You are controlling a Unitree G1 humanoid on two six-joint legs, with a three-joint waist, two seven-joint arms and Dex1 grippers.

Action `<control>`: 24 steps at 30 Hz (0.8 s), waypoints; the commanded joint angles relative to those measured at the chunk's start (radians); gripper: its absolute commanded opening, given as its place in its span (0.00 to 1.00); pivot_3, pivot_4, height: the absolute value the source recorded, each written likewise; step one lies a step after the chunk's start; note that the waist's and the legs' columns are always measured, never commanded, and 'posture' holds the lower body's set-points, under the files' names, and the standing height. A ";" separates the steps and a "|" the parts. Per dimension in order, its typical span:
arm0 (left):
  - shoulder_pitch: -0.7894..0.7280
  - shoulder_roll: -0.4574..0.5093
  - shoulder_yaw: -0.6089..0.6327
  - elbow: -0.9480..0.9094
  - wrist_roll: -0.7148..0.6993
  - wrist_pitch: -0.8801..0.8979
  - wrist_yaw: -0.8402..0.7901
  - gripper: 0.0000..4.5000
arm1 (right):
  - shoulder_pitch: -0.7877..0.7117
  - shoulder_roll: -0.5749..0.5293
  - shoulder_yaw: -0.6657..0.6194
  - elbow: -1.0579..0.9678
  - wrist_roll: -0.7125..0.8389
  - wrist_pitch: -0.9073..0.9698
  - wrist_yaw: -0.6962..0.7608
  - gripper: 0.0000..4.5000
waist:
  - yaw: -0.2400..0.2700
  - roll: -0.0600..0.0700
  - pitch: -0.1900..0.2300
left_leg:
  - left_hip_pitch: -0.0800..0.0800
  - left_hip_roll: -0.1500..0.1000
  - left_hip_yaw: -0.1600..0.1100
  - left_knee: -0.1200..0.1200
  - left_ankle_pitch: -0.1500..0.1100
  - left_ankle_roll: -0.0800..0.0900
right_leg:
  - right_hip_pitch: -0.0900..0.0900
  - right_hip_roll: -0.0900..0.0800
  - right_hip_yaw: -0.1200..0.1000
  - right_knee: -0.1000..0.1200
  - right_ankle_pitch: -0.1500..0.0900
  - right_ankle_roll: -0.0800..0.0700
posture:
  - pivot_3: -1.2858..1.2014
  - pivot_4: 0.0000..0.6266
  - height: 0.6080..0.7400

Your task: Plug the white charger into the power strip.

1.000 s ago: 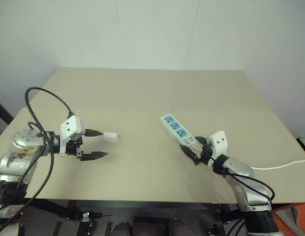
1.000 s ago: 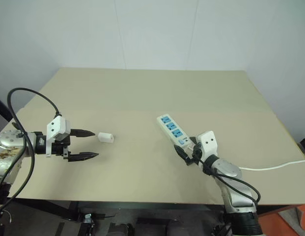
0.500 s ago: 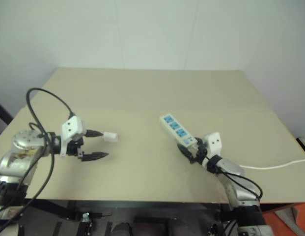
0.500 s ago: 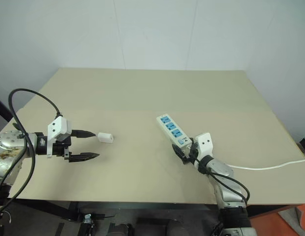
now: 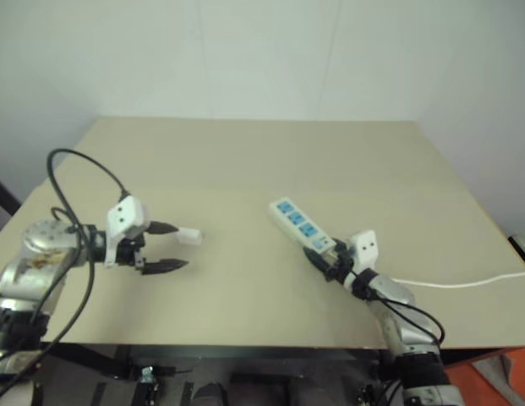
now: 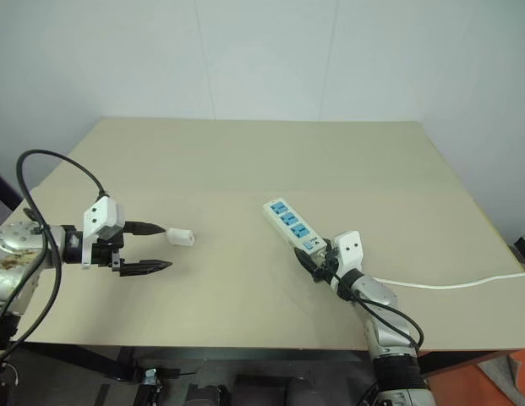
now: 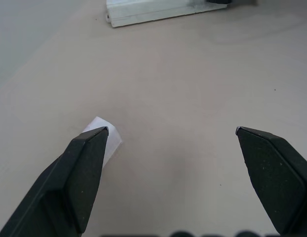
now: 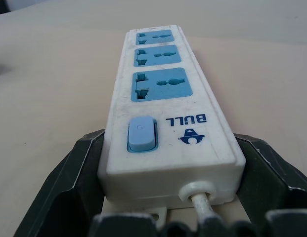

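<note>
Charger [image 6: 181, 236] beside spread left gripper [image 6: 155, 248]; right gripper [image 6: 317, 261] clasps power strip [image 6: 291, 226] cord-end.

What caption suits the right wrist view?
Right end effector closing around the cord end of the power strip, three blue sockets ahead.

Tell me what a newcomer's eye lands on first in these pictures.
The power strip with its three blue socket faces stands out on the tan table, lying toward the robot's right; the right tool has its fingers on either side of the switch end, where the cord leaves. On the left, the small white charger lies on the table by one fingertip of the wide-open left tool, not yet held.
</note>
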 commanded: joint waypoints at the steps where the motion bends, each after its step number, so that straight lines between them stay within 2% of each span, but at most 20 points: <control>1: -0.115 -0.008 -0.068 -0.013 0.027 0.050 -0.017 1.00 | -0.008 -0.010 0.011 -0.002 0.002 -0.019 0.029 0.76 | 0.001 0.000 0.000 | 0.000 0.000 0.000 0.000 0.000 0.000 | 0.000 0.000 0.000 0.000 0.000 0.000 | 0.52 0.24 1.00; 5: -0.359 -0.005 -0.275 0.079 0.227 0.030 -0.085 1.00 | -0.008 -0.023 0.017 0.004 -0.002 -0.011 0.046 0.76 | 0.001 0.000 0.000 | 0.000 0.000 0.000 0.001 0.000 0.000 | 0.000 0.001 0.000 0.001 0.000 0.000 | 0.52 0.24 1.00; 9: -0.629 -0.099 -0.416 0.276 0.375 0.017 -0.112 1.00 | -0.006 -0.033 0.028 0.008 -0.011 -0.003 0.059 0.76 | 0.001 0.000 0.000 | -0.001 -0.001 0.000 0.001 0.000 0.000 | 0.000 0.001 0.000 0.000 0.000 0.000 | 0.52 0.24 1.00; 11: -0.721 -0.141 -0.483 0.392 0.452 -0.044 -0.143 1.00 | -0.005 -0.037 0.036 0.006 -0.020 0.007 0.052 0.76 | -0.004 0.000 0.000 | -0.001 -0.001 0.000 0.000 0.000 0.000 | 0.000 0.001 0.000 -0.002 0.000 0.000 | 0.52 0.24 1.00; 15: -0.810 -0.202 -0.585 0.586 0.582 -0.133 -0.177 1.00 | 0.018 -0.041 0.042 -0.012 -0.030 0.003 0.037 0.76 | -0.013 0.000 -0.001 | -0.001 -0.001 0.000 -0.002 0.000 0.000 | -0.001 0.001 0.001 -0.001 -0.001 0.000 | 0.52 0.24 1.00; 24: -0.857 -0.286 -0.637 0.788 0.718 -0.328 -0.216 1.00 | 0.046 -0.041 0.037 -0.044 -0.024 0.020 0.020 0.76 | 0.001 0.000 0.000 | -0.004 -0.002 -0.001 -0.001 0.000 0.000 | -0.002 0.000 0.000 -0.002 -0.001 0.000 | 0.52 0.24 1.00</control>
